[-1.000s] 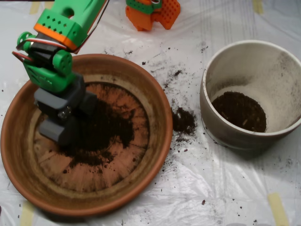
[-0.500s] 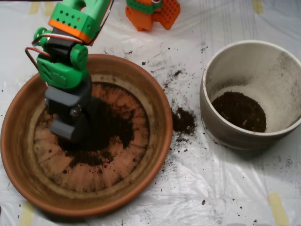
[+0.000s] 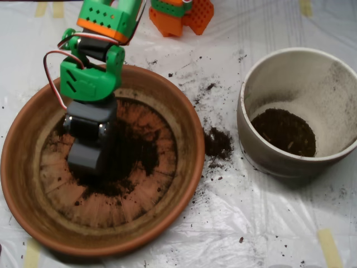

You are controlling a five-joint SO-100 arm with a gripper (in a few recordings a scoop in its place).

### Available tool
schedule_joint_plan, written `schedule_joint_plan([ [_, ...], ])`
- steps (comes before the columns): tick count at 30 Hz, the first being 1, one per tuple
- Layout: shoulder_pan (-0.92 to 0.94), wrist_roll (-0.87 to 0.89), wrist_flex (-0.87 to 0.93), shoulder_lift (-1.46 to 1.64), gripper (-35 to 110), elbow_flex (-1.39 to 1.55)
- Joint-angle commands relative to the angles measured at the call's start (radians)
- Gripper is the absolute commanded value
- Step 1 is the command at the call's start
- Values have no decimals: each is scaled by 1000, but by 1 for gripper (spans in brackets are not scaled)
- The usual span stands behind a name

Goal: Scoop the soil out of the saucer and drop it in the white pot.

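Looking down, I see my claw (image 3: 88, 156) in the saucer (image 3: 184, 134), on soil (image 3: 131, 153); its opening I cannot tell. Pot (image 3: 329, 100) far right.

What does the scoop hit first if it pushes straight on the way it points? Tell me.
Most likely the soil on the floor of the saucer: the scoop points down into it. From overhead, the depth between them is unclear.

The claw (image 3: 87, 158) has swung rightward and squared up over the soil (image 3: 134, 153).
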Motion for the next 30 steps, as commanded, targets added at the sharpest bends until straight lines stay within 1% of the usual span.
schedule_joint_plan([
  [1, -20, 21, -66, 216, -1, 48],
  [9, -137, 124, -31, 477, -1, 193],
  [13, -189, 164, 58, 604, -1, 186],
  [17, -238, 195, 183, 678, -1, 98],
  [22, -310, 196, 296, 733, -1, -23],
  [30, -537, 181, 457, 727, -1, -249],
])
